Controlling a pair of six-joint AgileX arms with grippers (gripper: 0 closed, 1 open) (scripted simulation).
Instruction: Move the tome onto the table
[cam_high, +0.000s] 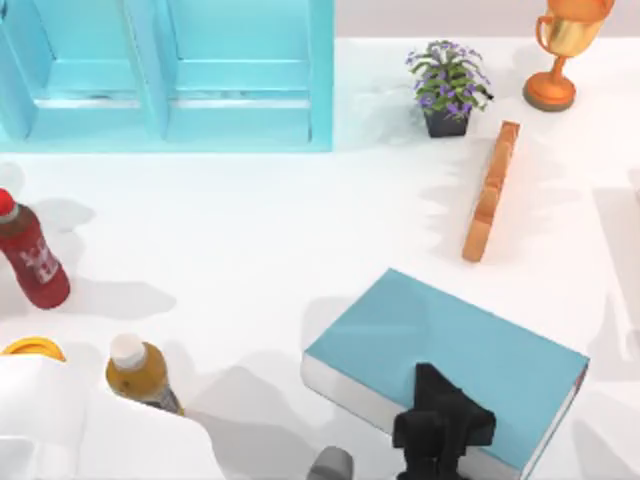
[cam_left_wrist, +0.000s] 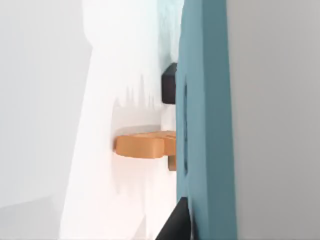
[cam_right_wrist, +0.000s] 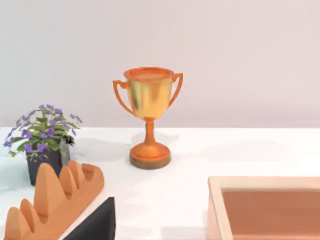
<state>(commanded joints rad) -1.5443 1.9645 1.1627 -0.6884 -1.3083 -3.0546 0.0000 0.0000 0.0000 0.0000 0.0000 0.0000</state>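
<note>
- The tome (cam_high: 450, 355) lies tilted near the counter's (cam_high: 250, 240) front edge, right of centre, its teal cover up and white page edges facing the front-left.
- A black tool (cam_high: 443, 425) sits over the tome's front edge in the top view. By the left wrist view I judge it the left tool, though the arm behind it is cut off at the frame edge.
- Whether its fingers are clamped on the tome or standing apart I cannot tell.
- The left wrist view looks close along a teal book face (cam_left_wrist: 205, 120), with a dark finger (cam_left_wrist: 169, 90) against it (so the left tool is the one at the book).
- Whether the tome already rests on the counter or hangs just above it is unclear.
- Judgement: lower it level, let the whole underside settle before releasing, and keep it well apart from the orange bar (cam_high: 491, 190) toward the back right.
- The blue shelf unit (cam_high: 165, 70) stands at the back-left corner.
</note>
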